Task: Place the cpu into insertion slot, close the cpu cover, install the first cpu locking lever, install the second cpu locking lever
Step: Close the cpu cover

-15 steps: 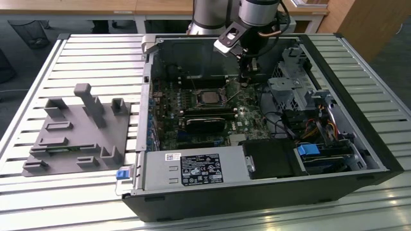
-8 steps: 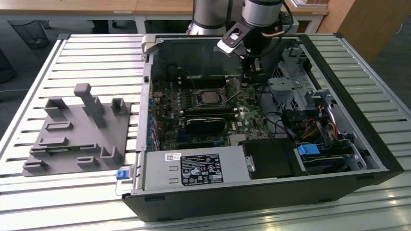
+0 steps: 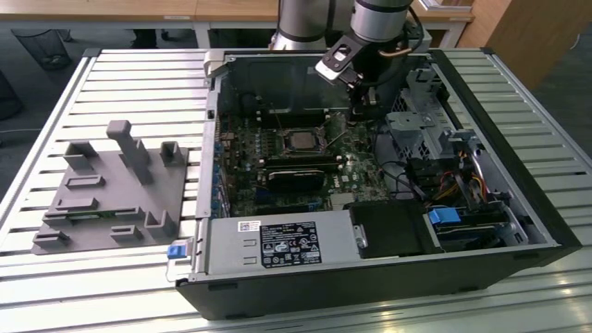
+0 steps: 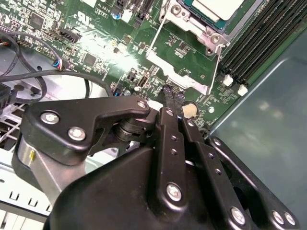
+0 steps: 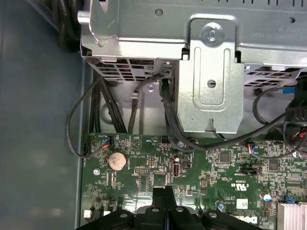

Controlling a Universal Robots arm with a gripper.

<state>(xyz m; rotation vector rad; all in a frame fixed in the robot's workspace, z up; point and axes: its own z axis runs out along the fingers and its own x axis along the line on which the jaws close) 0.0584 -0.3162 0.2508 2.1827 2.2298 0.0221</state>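
A: Black PC case point(image 3: 370, 295) is nearest in the exterior view, laid open on the slatted bench point(image 3: 93, 291), with the power supply point(image 3: 277, 244) at its front.
B: Left to right?
A: Grey fixture block point(image 3: 111, 187) is set at the exterior view's left, just beside the case. Green motherboard point(image 3: 242, 149) is next. The cpu point(image 3: 301, 141) is seated in the insertion slot point(image 3: 281, 140), silvery face up.
B: Confirmed from the wrist?
A: Yes. In the second wrist view the cpu point(image 4: 218, 7) is seen inside the insertion slot point(image 4: 211, 36), ringed by metal. A thin wire lever point(image 4: 154, 36) is run along one side.
B: Claw?
A: Claw point(image 3: 362, 107) is hung over the board, at the exterior view's right of the cpu and apart from it. Narrow: the tips are pressed together in both wrist views, claw point(image 4: 173, 96), claw point(image 5: 164, 191). A coin cell point(image 5: 116, 160) is seen near the tips in the first wrist view.
B: Further right?
A: Silvery drive cage point(image 3: 425, 128), then coloured cables point(image 3: 467, 186), are found inside the case.
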